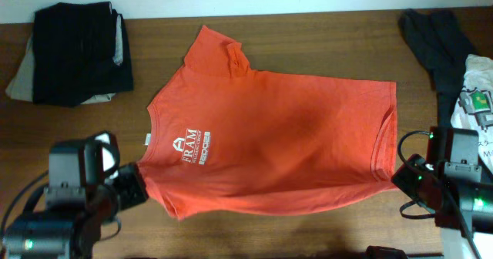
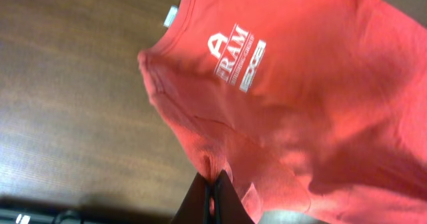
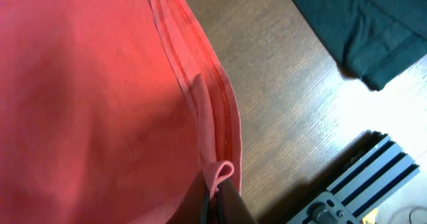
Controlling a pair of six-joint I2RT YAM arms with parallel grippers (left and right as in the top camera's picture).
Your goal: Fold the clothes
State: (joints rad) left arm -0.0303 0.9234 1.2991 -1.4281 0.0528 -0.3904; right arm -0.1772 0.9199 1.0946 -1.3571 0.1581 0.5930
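My left gripper (image 1: 137, 183) and right gripper (image 1: 402, 176) are pinching the red-orange short-sleeved cotton T-shirt (image 1: 285, 136); I should be lifting both evenly.

The red-orange T-shirt (image 3: 87, 97) is filling the left half of the frame, its stitched hem running diagonally from top centre to bottom centre. There the right pincer (image 3: 217, 197) is pinching a small curl of that hem, jaws closed on it. A dark garment (image 3: 363, 31) is lying at upper right on the wooden worktop (image 3: 287, 104), apart from the shirt. A ribbed metal rail (image 3: 353, 184) is showing at lower right.
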